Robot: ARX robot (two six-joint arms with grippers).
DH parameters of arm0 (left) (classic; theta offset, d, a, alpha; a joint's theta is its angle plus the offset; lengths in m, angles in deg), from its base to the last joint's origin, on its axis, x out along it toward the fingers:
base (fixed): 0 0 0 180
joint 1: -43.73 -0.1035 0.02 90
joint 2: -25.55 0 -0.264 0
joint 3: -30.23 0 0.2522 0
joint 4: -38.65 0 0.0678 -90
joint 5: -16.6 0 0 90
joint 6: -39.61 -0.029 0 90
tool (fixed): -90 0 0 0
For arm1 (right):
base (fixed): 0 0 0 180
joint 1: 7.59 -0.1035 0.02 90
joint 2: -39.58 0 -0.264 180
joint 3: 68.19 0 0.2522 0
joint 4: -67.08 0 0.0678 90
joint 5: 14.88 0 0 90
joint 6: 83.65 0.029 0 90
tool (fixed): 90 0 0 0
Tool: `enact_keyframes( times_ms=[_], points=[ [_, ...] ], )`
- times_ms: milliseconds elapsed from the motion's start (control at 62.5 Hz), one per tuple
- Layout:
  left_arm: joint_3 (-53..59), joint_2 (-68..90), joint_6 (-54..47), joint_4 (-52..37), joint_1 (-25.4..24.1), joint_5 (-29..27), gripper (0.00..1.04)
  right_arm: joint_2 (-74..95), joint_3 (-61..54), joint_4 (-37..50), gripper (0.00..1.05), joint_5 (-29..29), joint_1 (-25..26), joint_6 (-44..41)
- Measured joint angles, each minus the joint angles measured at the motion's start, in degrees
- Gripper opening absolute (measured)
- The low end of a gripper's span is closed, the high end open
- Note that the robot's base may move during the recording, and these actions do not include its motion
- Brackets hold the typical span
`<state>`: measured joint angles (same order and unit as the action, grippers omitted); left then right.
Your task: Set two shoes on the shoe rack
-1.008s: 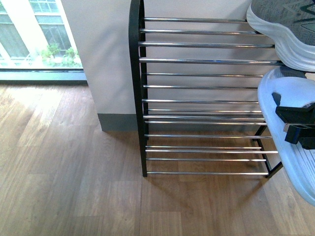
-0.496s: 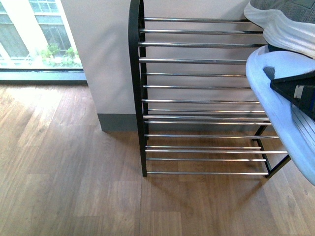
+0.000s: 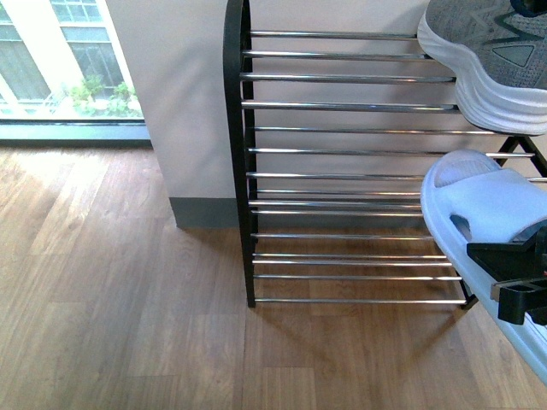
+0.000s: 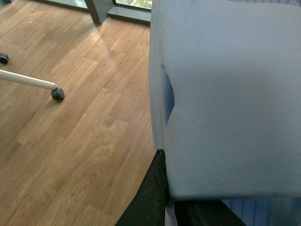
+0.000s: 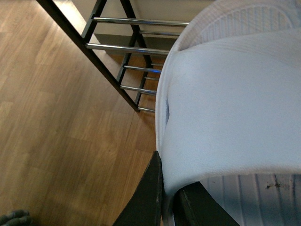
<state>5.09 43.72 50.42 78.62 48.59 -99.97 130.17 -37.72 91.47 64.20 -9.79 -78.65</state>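
Note:
The black shoe rack (image 3: 342, 106) with chrome bars stands against the wall. A grey sneaker (image 3: 487, 51) rests on an upper tier at the right. Below it, a pale blue foam slide (image 3: 487, 205) hangs in front of the middle tiers, toe towards the bars, with my right gripper (image 3: 521, 286) shut on its strap. The right wrist view shows that slide (image 5: 235, 103) pinched in the right gripper (image 5: 167, 202), beside the rack's end frame (image 5: 136, 21). My left gripper (image 4: 167, 207) is shut on the other slide (image 4: 230, 94) above bare floor. The second sneaker is out of view.
Wood floor (image 3: 120, 299) spreads left of and in front of the rack. A window (image 3: 60, 60) and a wall corner lie at the back left. A white leg with a black caster (image 4: 57, 93) stands on the floor near the left arm. A grey object (image 5: 14, 219) shows at an edge.
The slide in my right gripper rose close under the sneaker half a second ago, and has now dropped to the middle tiers. The sneaker has shifted slightly on its tier.

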Motion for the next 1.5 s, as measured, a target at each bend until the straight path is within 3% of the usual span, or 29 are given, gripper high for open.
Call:
enact_keyframes(
  times_ms=[272,560,864,1312,1503],
  points=[
    [0.0,0.0,0.0,0.0,0.0,0.0,0.02,-10.2,-2.7,-7.5,0.02,-3.5,-6.2,3.7],
    [0.0,0.0,0.0,0.0,0.0,0.0,0.02,-19.0,3.0,-13.4,0.02,-0.6,-17.0,9.1],
    [0.0,0.0,0.0,0.0,0.0,0.0,0.02,-5.7,22.5,-13.1,0.02,6.0,-13.9,6.4],
    [0.0,0.0,0.0,0.0,0.0,0.0,0.02,23.0,58.0,-27.3,0.02,11.6,-7.5,3.3],
    [0.0,0.0,0.0,0.0,0.0,0.0,0.02,29.2,65.3,-30.5,0.02,13.8,-6.1,2.8]
  ],
)
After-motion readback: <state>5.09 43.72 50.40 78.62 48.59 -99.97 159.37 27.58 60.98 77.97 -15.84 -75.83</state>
